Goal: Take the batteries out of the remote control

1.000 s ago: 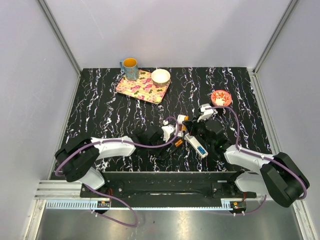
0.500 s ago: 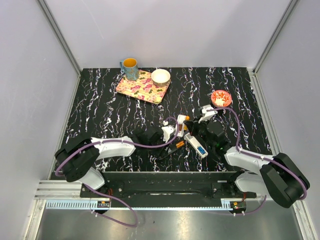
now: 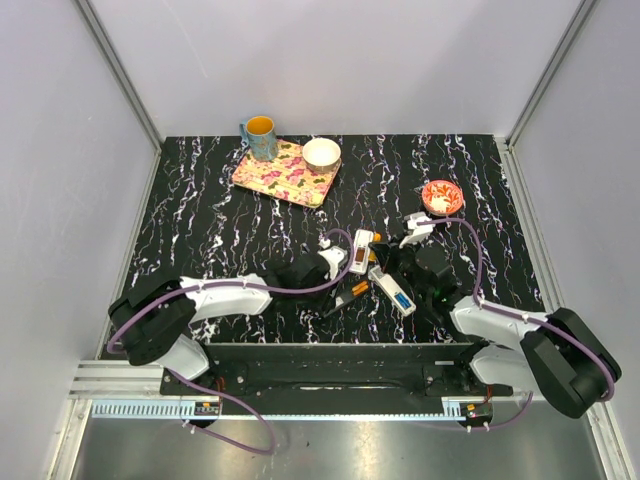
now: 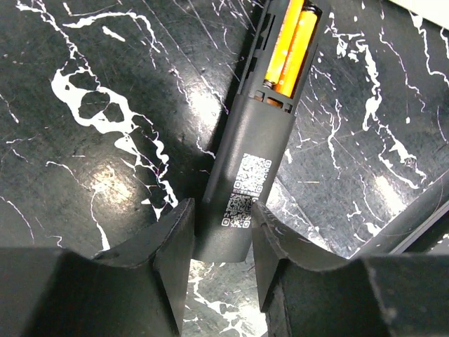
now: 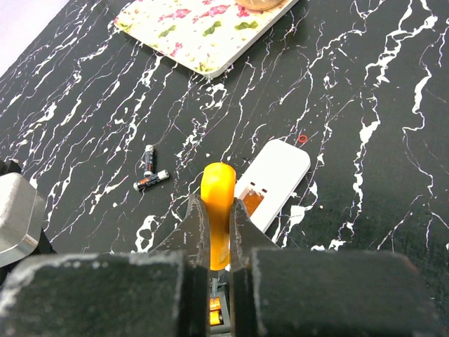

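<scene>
A black remote control [image 4: 242,151] lies with its back open and two orange batteries [image 4: 291,42] in the compartment. My left gripper [image 4: 222,217] is shut on its near end, one finger on each side. In the top view the remote [image 3: 345,296] lies between both arms. My right gripper [image 5: 217,203] is shut on an orange-handled tool [image 5: 217,184], and its thin metal tip points down at the orange batteries [image 5: 214,314] right below. A white remote [image 5: 275,177] lies open just beyond. Another white remote [image 3: 392,292] holds blue batteries [image 3: 401,299]. Two loose dark batteries [image 5: 149,170] lie on the table.
A flowered tray [image 3: 285,172] with a mug [image 3: 260,137] and a white bowl [image 3: 321,153] stands at the back left. A small red bowl [image 3: 441,195] sits at the right. The table's front edge runs near the black remote.
My left wrist has turned a little. My right gripper has edged slightly right and back with the tool. The white remote between the arms shows more.
</scene>
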Robot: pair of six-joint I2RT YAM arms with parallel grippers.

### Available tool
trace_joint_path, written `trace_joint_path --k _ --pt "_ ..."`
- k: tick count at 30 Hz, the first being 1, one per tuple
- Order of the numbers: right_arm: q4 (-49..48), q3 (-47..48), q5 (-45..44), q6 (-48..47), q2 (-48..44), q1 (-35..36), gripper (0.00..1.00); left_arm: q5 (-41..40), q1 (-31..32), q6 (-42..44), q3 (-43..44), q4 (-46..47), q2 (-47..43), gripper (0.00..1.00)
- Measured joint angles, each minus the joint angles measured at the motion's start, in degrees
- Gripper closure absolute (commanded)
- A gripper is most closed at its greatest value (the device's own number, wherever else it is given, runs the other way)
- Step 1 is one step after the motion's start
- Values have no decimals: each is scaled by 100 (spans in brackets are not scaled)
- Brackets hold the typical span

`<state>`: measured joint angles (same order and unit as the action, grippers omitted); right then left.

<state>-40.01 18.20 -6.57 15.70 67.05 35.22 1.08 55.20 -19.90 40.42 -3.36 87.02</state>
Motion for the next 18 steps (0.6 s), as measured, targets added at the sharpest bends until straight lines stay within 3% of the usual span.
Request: trace_joint_path --k 3,5,6,9,15,18 --pt "-136 0 4 50 170 0 100 -140 28 -243 0 -22 -20 64" --pt "-201 0 7 87 267 0 100 -197 37 -365 0 -42 -31 50" --pt "-225 0 4 98 297 0 100 -216 39 -422 0 -44 -35 30" --pt "-267 0 7 107 310 0 100 -240 118 -498 -37 0 -24 18" --pt "-306 31 7 105 304 0 100 -260 264 -330 -33 68 9 21" --pt "-299 31 2 105 256 0 100 -361 321 -190 85 59 146 29"
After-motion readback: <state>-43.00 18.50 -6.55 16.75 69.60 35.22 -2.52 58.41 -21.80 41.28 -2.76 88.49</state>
